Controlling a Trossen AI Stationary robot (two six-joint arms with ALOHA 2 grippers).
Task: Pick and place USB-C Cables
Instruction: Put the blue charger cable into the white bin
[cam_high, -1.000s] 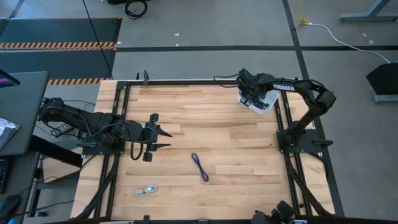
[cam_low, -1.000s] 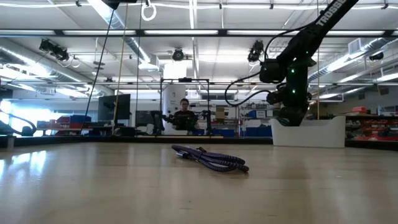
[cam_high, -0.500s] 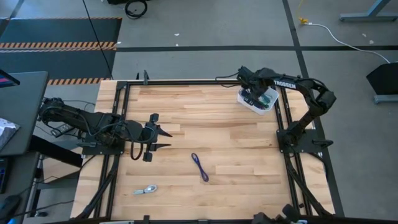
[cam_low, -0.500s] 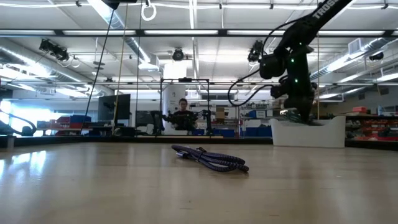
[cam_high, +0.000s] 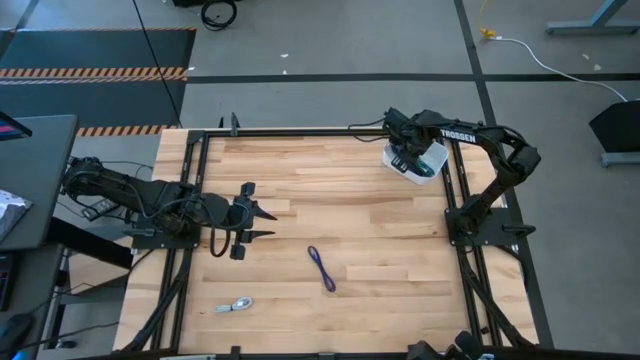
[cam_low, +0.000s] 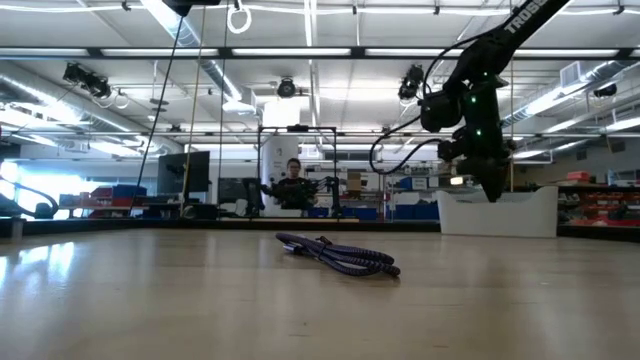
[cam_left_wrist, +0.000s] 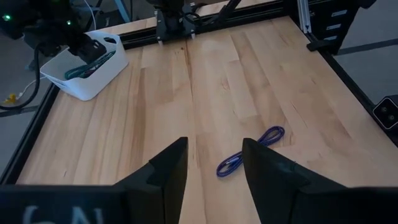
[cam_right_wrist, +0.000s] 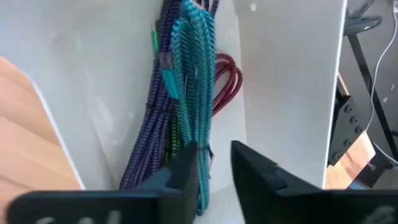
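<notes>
Wide bare counter (cam_high: 380, 240) between the two arms. Only two low obstacles on that stretch: purple cable (cam_high: 321, 268) near the middle, silver-white cable (cam_high: 236, 305) well apart toward the near left corner. Black frame rails (cam_high: 455, 215) along the counter's edges. Far right corner crowded: white tray (cam_high: 434, 167) with upright walls, right end effector (cam_right_wrist: 211, 163) above its inside, slightly parted. Tray floor partly taken by teal cable (cam_right_wrist: 191, 81), another purple cable (cam_right_wrist: 152, 118), green cable (cam_right_wrist: 176, 138) and dark red cable (cam_right_wrist: 227, 81); bare tray floor beside them. Left end effector (cam_high: 262, 222) high over the counter's left side, parted, clear run ahead toward the middle purple cable.
</notes>
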